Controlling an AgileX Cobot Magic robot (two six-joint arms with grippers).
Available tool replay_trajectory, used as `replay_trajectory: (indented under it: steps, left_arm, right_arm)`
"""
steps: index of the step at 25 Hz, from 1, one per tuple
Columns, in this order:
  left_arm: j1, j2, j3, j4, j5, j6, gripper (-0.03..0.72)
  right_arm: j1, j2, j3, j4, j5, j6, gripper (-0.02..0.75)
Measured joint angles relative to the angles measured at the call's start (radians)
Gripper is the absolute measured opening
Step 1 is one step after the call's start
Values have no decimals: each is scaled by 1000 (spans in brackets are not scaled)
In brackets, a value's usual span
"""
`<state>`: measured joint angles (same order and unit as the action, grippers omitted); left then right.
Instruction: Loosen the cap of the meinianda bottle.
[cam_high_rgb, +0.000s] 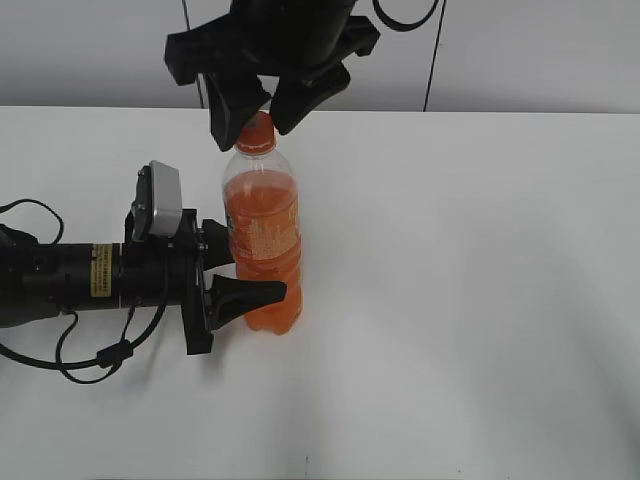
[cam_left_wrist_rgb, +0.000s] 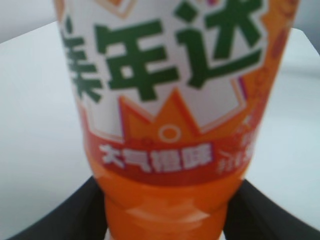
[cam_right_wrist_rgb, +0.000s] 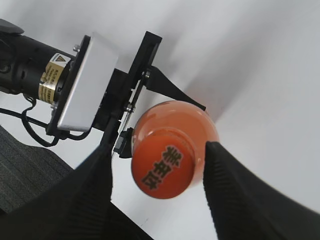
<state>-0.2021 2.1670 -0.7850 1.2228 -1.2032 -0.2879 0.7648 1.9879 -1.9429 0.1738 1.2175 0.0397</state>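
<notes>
A clear bottle (cam_high_rgb: 265, 240) of orange drink stands upright on a white counter (cam_high_rgb: 470, 300), its long axis vertical and its orange cap (cam_high_rgb: 257, 130) pointing straight up. The left hand (cam_high_rgb: 245, 275) reaches in level from the left and clasps the bottle's lower body, one dark finger (cam_high_rgb: 250, 295) on the near side and the other behind; the left wrist view shows the label (cam_left_wrist_rgb: 170, 85) filling the frame, with dark fingers (cam_left_wrist_rgb: 70, 212) against the bottle on both sides. The right hand (cam_high_rgb: 258, 115) hangs down from above and straddles the cap, its fingers (cam_high_rgb: 232, 112) partly spread. In the right wrist view a narrow gap shows on each side of the cap (cam_right_wrist_rgb: 162, 167), so whether the ribbed pads (cam_right_wrist_rgb: 240, 195) touch it cannot be told.
</notes>
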Motion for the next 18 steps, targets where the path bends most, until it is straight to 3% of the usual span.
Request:
replay_trajectory:
  steps: [6, 11, 18]
  left_arm:
    - [0, 0, 0, 0, 0, 0, 394]
    - [0, 0, 0, 1, 0, 0, 394]
    - [0, 0, 0, 1, 0, 0, 394]
  right_arm:
    - [0, 0, 0, 1, 0, 0, 413]
    - [0, 0, 0, -5, 0, 1, 275]
    - [0, 0, 0, -6, 0, -102, 275]
